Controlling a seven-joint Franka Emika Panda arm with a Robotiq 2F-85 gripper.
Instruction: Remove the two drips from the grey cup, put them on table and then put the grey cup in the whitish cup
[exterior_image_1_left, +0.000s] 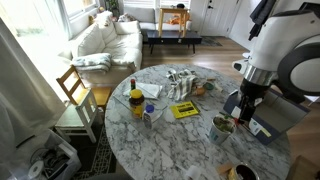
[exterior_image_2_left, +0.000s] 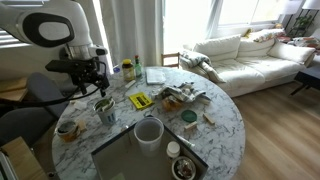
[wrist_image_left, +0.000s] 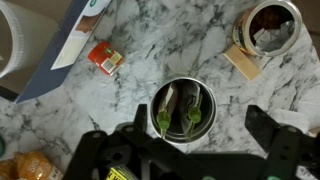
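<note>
The grey cup (wrist_image_left: 182, 88) stands upright on the marble table (wrist_image_left: 190, 40), directly below my gripper (wrist_image_left: 186, 138). The two drips (wrist_image_left: 180, 108) stand side by side inside it, pale packets with green tips showing at the rim. My gripper is open and empty, one finger on each side of the cup and above it. In both exterior views the gripper (exterior_image_1_left: 244, 106) (exterior_image_2_left: 97, 86) hovers over the grey cup (exterior_image_1_left: 222, 127) (exterior_image_2_left: 104, 110). The whitish cup (exterior_image_2_left: 148, 132) stands in a grey box; its edge shows at the wrist view's top left (wrist_image_left: 10, 45).
A brown cup (wrist_image_left: 272, 25) with a wrapper inside, a tan block (wrist_image_left: 244, 62) and a red-orange packet (wrist_image_left: 105, 57) lie near the grey cup. A yellow booklet (exterior_image_1_left: 185, 110), a yellow-lidded jar (exterior_image_1_left: 137, 100) and bottles stand farther across the table. A grey box (exterior_image_2_left: 125, 160) lies at the table's edge.
</note>
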